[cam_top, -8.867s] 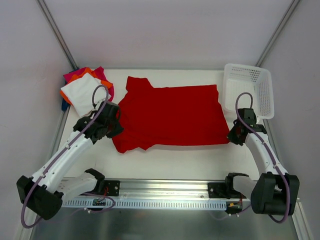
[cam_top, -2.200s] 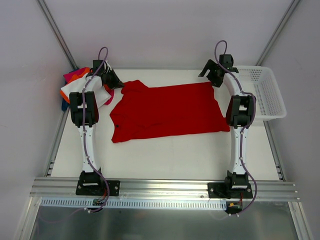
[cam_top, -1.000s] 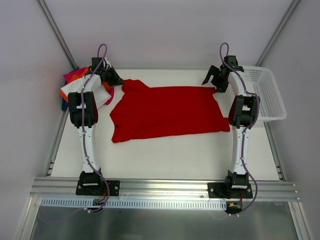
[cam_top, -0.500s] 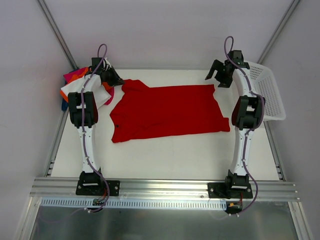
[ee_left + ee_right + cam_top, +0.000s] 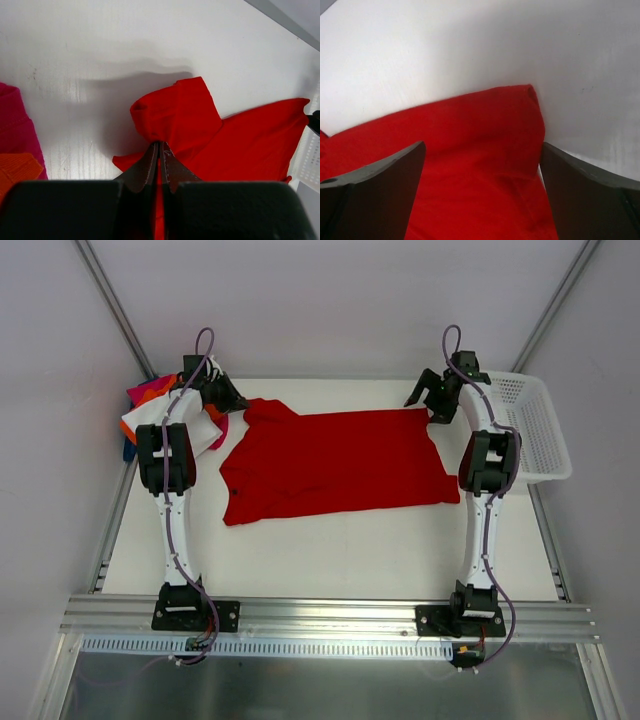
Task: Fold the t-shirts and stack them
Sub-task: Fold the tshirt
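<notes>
The large red t-shirt [image 5: 335, 460] lies spread across the middle of the table. My left gripper [image 5: 237, 400] is shut on its far left sleeve, and the left wrist view shows red cloth [image 5: 180, 115] bunched at the closed tips of that gripper [image 5: 160, 145]. My right gripper [image 5: 425, 405] hangs open over the shirt's far right corner [image 5: 520, 107], with red cloth below its wide-apart fingers [image 5: 482, 145] and nothing between them. The folded t-shirts are stacked at the far left: white [image 5: 150, 418] on top, with orange [image 5: 128, 427], magenta [image 5: 145, 390] and blue [image 5: 128, 452] edges showing.
A white mesh basket [image 5: 535, 430] stands at the far right, right beside my right arm. Metal frame posts [image 5: 115, 310] run up from both back corners. The stack's magenta [image 5: 15, 125] and orange [image 5: 15, 170] shirts lie just left of my left gripper.
My right gripper has dropped down and left from beside the basket to the shirt's far right corner. The basket has shifted slightly right. The left arm has moved to the shirt's far left sleeve.
</notes>
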`<control>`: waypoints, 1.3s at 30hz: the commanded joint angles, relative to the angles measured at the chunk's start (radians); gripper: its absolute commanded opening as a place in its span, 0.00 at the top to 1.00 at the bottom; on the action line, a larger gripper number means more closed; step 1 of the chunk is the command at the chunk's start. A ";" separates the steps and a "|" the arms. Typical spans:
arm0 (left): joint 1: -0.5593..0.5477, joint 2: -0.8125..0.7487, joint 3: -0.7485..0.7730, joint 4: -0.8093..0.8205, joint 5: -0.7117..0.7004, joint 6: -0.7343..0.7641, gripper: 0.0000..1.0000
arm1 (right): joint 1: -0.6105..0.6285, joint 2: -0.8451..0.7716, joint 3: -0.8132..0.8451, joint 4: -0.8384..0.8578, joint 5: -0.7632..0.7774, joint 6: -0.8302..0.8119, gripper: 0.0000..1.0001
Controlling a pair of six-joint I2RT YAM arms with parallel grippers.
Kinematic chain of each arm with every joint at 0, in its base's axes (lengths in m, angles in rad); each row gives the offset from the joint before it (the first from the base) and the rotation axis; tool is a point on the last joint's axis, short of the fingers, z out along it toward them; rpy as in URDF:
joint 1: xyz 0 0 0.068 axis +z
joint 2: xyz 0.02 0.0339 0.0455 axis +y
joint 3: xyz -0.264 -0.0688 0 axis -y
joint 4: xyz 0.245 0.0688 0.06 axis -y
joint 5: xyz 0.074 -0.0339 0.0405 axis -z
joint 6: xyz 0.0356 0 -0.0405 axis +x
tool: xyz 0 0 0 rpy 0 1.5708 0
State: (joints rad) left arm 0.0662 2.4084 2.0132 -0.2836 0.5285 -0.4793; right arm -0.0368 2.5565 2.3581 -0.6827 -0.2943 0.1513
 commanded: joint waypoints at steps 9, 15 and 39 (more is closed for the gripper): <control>-0.003 -0.051 0.009 0.009 0.045 0.001 1.00 | -0.084 0.074 0.030 0.069 0.078 0.119 0.01; -0.002 -0.043 0.012 0.009 0.045 0.001 1.00 | -0.071 0.119 0.064 0.091 0.063 0.125 0.34; -0.002 -0.158 -0.021 0.009 0.027 0.047 1.00 | -0.071 -0.123 -0.109 0.140 0.060 0.051 0.99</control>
State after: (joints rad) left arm 0.0662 2.3783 2.0014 -0.2871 0.5461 -0.4603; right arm -0.0391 2.5591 2.2787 -0.5106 -0.3046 0.2024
